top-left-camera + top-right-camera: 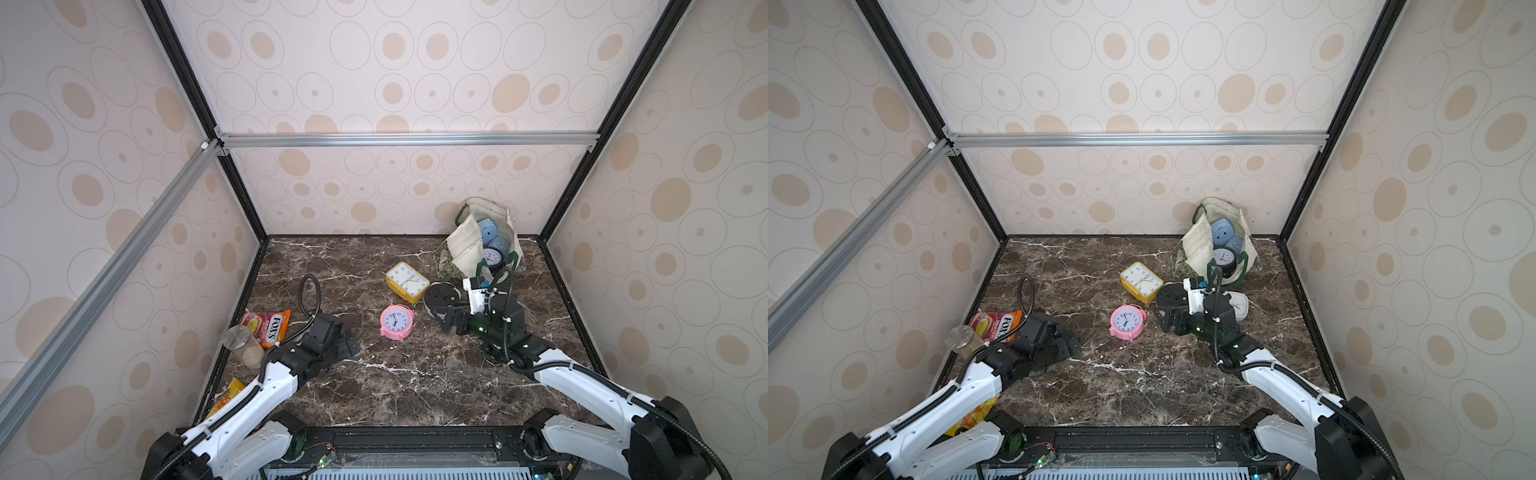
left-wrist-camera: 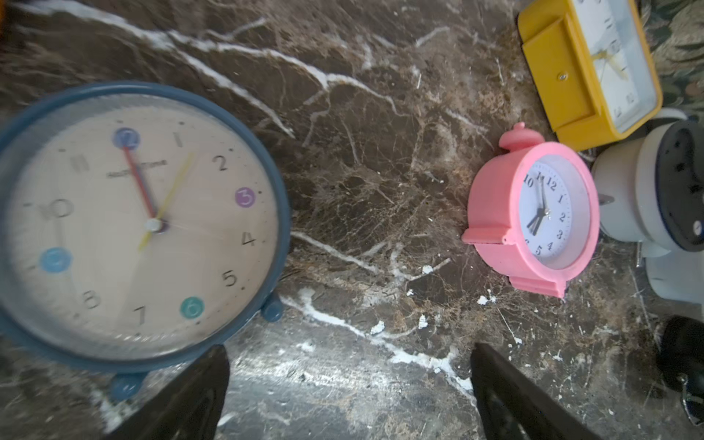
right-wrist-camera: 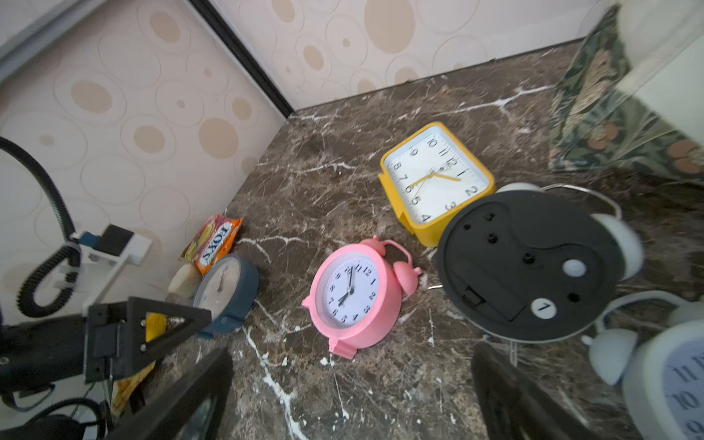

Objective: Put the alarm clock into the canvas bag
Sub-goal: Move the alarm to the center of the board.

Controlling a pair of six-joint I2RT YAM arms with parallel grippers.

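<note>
**Both Grippers Wide and Empty, Several Clocks Waiting on the Table**

The canvas bag (image 1: 463,245) stands in the far right corner of the table (image 1: 374,386), close to the back wall, with its mouth turned up and toward the arms. This position seems chosen so that a clock can be lowered in from the front. Light blue clocks (image 1: 486,230) and a dark-rimmed clock (image 1: 493,257) already sit inside, so part of the job looks done.

The other clocks are outside the bag. The yellow clock (image 1: 407,281) lies near the bag's patterned base. The black-backed clock (image 1: 442,296) is just beside it, showing its back. The pink clock (image 1: 397,322) lies on its back in the middle of the table, apart from the others. A white clock (image 1: 1239,306) is partly hidden by the right arm.

The right gripper (image 3: 350,400) hangs low near the black-backed clock and faces the pink clock. Its jaws are spread wide and nothing is between them. Judging by this aim, the pink clock is probably the next one to take.

The left gripper (image 2: 350,396) is also spread wide and holds nothing. The dark blue clock (image 2: 141,224) stands just beside it, and in both top views the left arm hides this clock.

A snack packet (image 1: 270,326) and a jar (image 1: 241,345) lie at the left edge, well apart from the bag.
</note>
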